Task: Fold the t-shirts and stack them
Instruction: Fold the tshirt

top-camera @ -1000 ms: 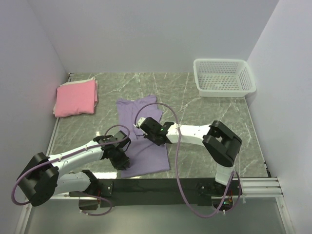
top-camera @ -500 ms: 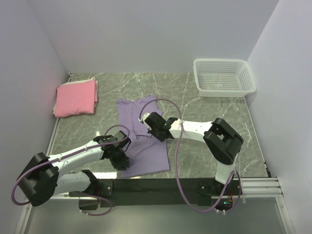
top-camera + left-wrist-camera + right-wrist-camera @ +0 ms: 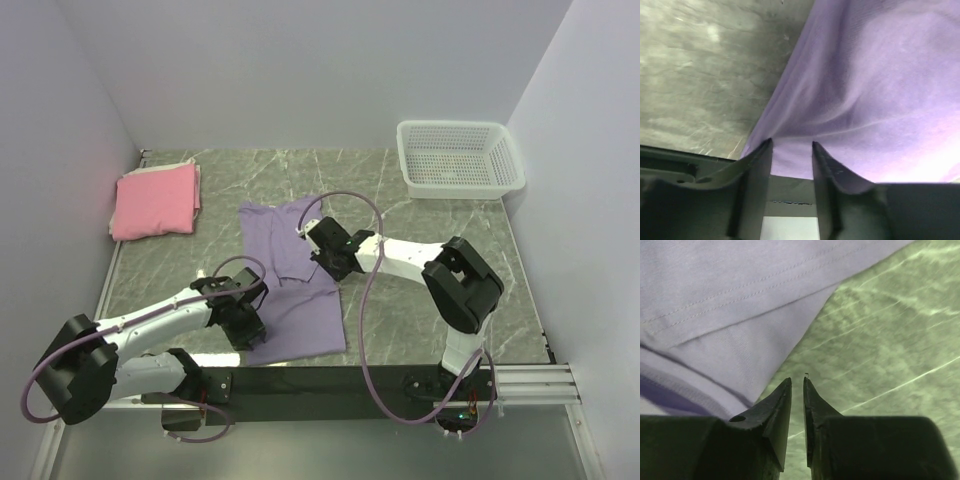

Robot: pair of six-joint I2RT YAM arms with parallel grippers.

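The lavender-purple t-shirt [image 3: 290, 275] lies partly folded in the middle of the marble table; it also shows in the wrist views [image 3: 880, 90] [image 3: 730, 300]. The pink t-shirt [image 3: 155, 200] sits folded at the back left. My left gripper [image 3: 247, 328] [image 3: 788, 145] is at the purple shirt's near left corner, its jaws apart with the hem lying between the tips. My right gripper [image 3: 328, 260] [image 3: 797, 380] hovers just off the shirt's right edge over bare marble. Only a narrow slit separates its jaws and nothing is in them.
A white mesh basket [image 3: 458, 158] stands at the back right corner. The walls close in on the left, back and right. A black rail [image 3: 330, 380] with the arm bases runs along the near edge.
My right gripper has moved right and back, off the purple shirt to its right edge. My left gripper stayed at the near corner and its jaws widened.
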